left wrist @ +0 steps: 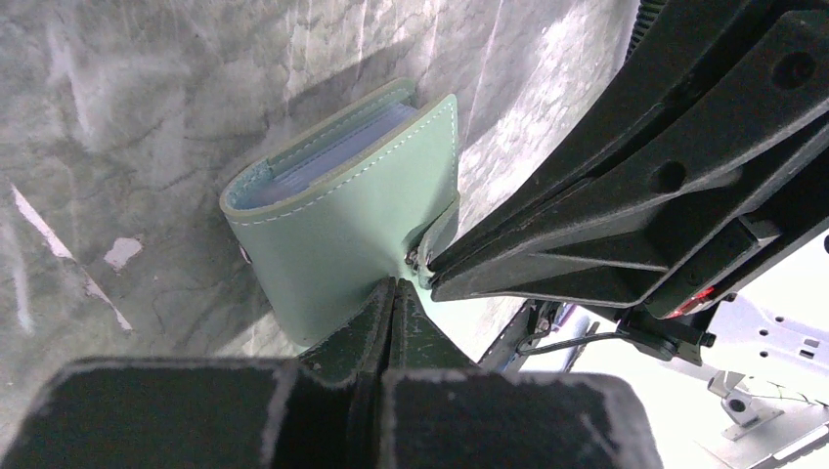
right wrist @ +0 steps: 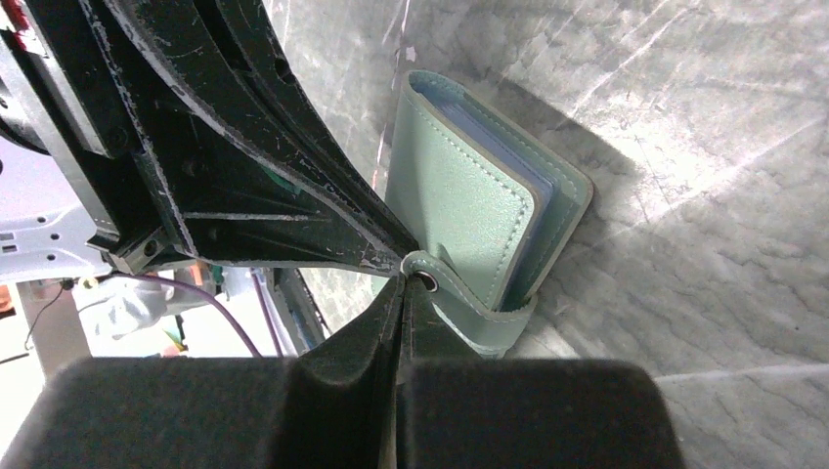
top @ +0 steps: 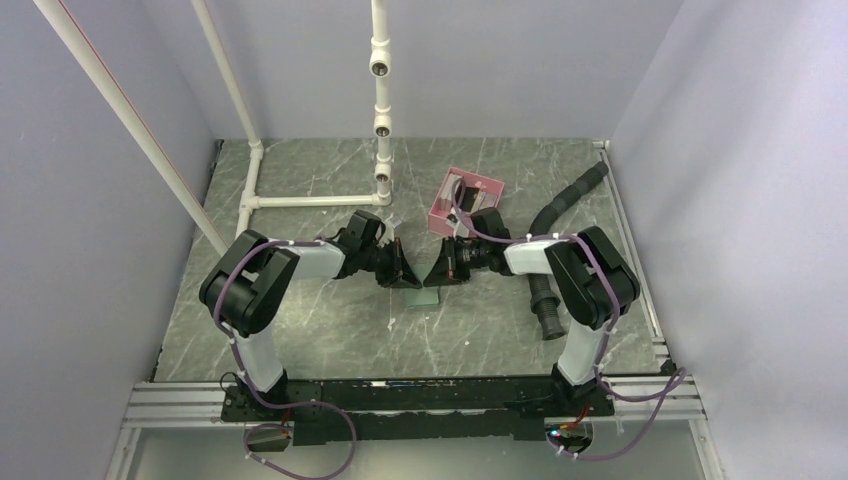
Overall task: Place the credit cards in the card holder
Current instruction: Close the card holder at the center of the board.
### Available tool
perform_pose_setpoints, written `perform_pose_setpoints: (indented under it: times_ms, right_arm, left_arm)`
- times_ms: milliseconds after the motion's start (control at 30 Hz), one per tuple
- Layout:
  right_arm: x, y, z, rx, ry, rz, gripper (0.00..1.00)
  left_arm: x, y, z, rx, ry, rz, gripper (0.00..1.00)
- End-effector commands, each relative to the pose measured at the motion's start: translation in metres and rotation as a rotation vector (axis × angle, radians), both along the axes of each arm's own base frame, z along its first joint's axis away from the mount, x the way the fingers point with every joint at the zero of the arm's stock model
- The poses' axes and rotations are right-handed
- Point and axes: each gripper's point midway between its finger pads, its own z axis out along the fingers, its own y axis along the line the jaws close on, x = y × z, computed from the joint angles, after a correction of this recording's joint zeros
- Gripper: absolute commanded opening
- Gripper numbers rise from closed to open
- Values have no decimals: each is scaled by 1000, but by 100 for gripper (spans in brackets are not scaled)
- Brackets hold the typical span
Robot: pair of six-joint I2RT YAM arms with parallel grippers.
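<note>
The left gripper [left wrist: 393, 295] and right gripper [right wrist: 402, 296], both clenched shut, meet tip to tip at the snap tab [right wrist: 461, 305] of the closed holder [top: 422, 297], on the table [top: 330, 325] between them (seemingly pressing it home; pinch unclear).

Soft, even light from above fills the sharp overhead view, leaving only faint shadows on the grey marbled stone bench [top: 330, 335]. Both wrist views show bright glare streaks on that bench, and the small grey-green folding card holder [left wrist: 332, 234] casts a dark shadow behind it. The near bodies of the left black pincer [left wrist: 395, 285] and the right black pincer [right wrist: 403, 283] are blurred; the background corners burn out white.
</note>
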Motion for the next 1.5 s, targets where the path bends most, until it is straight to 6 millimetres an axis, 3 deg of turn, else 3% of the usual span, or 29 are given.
perform_pose_setpoints:
  times_ms: [0,367,600,767,933,1067,1133,1200,1333,1467]
  right_arm:
    - [-3,-5,-24,-121,30,1,0]
    - [-10,-38,-84,-406,173,-99,0]
    - [8,-55,-94,-541,182,-247,0]
    - [9,-69,-119,-662,212,-266,0]
    - [-4,-80,-142,-722,266,-281,0]
    - [-9,-78,-153,-714,307,-277,0]
    - [-7,-73,-148,-693,300,-265,0]
    - [-3,-60,-129,-609,265,-234,0]
    - [8,-29,-71,-404,96,-131,0]
    - [21,-12,-17,-353,-60,-80,23]
  left_arm:
    - [-13,19,-32,138,37,31,2]
    - [-14,21,-29,141,28,33,2]
    - [-16,23,-27,144,19,34,2]
    - [-16,27,-21,162,-22,6,7]
    - [-15,30,10,141,-124,-15,17]
    - [-18,35,49,115,-226,-34,25]
    - [-22,37,58,114,-242,-47,28]
    - [-22,38,59,121,-242,-52,29]
    - [-10,31,56,98,-226,-42,27]
    - [8,21,47,69,-190,-33,19]
